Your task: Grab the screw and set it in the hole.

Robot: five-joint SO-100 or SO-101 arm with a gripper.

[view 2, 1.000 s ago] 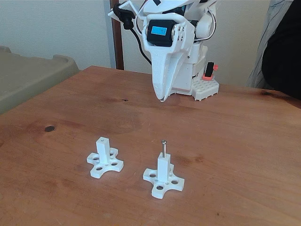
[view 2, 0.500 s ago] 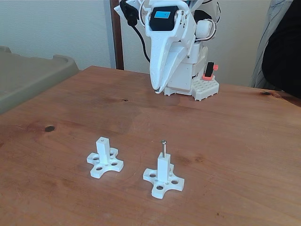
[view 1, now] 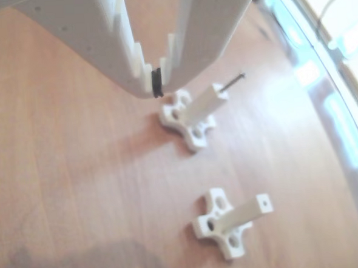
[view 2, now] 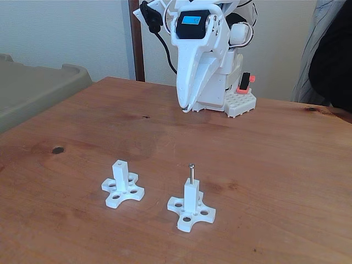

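My claw [view 2: 184, 108]: white plastic, blue-lit screen on black servo face above it; black band at tips [view 1: 157, 82]. Black cable [view 2: 159, 38] beside screen. Table [view 2: 275, 165]: reddish-brown wood, dark knot spots. Screw [view 2: 191, 174]: silver-grey. Post holding screw [view 2: 190, 198]: white, cross base white. Second post [view 2: 120, 171] left of screw in fixed view: same white. Base block [view 2: 240, 103] behind my claw: white, studded, with red-orange and black clip. Wall behind: pale cream.

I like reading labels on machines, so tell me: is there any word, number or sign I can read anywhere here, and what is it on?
None can be read.
The blue sticker on the black block at the top of the arm carries marks too small and blurred to read.
The hand, both white posts, the screw and the table show no writing.
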